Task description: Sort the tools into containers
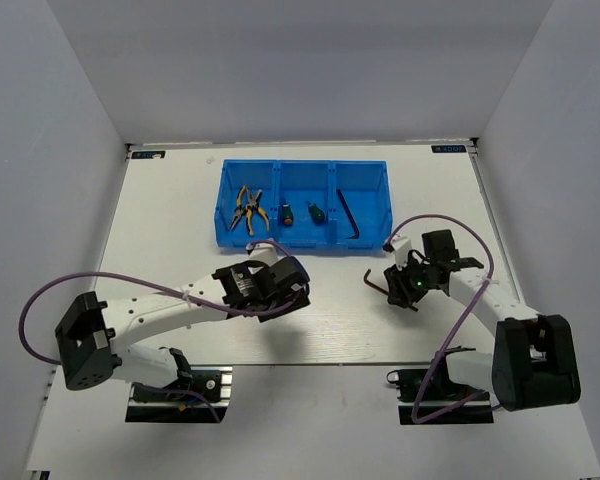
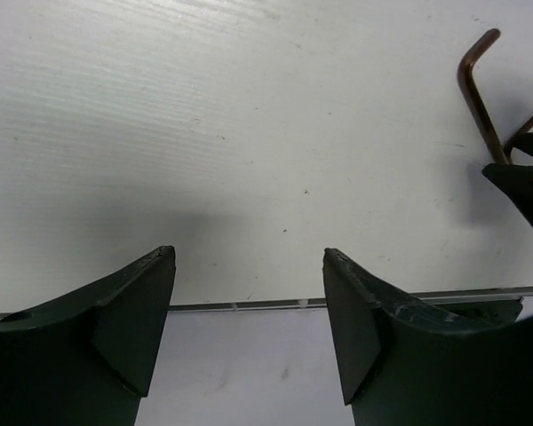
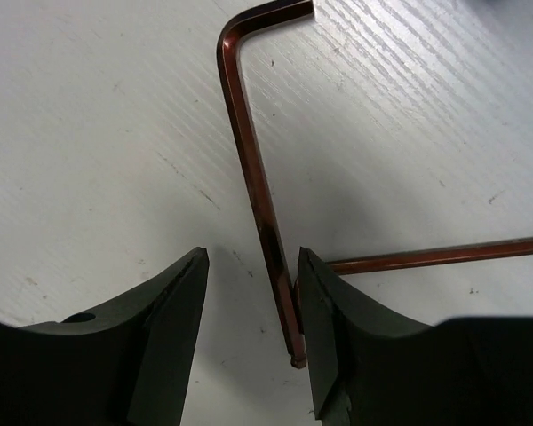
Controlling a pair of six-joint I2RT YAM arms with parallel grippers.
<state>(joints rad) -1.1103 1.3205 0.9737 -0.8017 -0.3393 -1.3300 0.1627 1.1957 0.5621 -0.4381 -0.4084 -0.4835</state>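
Observation:
The blue bin (image 1: 230, 205) stands at the far middle of the table. Its left compartment holds two yellow-handled pliers (image 1: 248, 208), the middle one two green screwdrivers (image 1: 302, 213), the right one a dark hex key (image 1: 350, 217). My right gripper (image 1: 405, 290) is low over the table, open, its jaws either side of the long shank of a hex key (image 3: 258, 195) that lies against the right finger (image 3: 338, 311). A second hex key (image 3: 444, 256) lies crosswise behind that finger. My left gripper (image 2: 249, 257) is open and empty above bare table, left of the right gripper.
In the left wrist view the bent end of a hex key (image 2: 475, 89) and the right gripper's dark fingertip (image 2: 524, 186) show at the right edge. The table's near edge strip (image 2: 249, 306) runs just under the left fingers. White walls enclose the table.

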